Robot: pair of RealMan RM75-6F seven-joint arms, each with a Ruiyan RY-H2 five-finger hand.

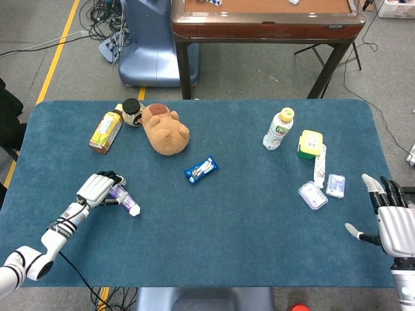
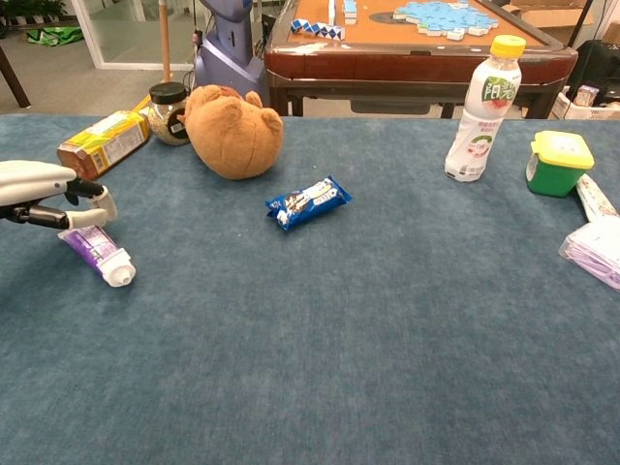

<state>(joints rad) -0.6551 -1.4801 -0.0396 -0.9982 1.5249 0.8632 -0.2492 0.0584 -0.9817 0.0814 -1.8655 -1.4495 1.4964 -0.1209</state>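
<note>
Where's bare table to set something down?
Widest free patch: mid-table between the blue snack bar and the flat packets, down to the near edge. Crowded: right side around the bottle and green tub; far-left by the plush.

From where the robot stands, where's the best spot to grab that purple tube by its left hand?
Probably around the flat purple body of the tube. It lies flat on the table, its white cap pointing away from the left hand, which is down at the tail end. The body offers wider faces than the small cap.

head overhead, chest low, shared table (image 1: 246, 214)
</note>
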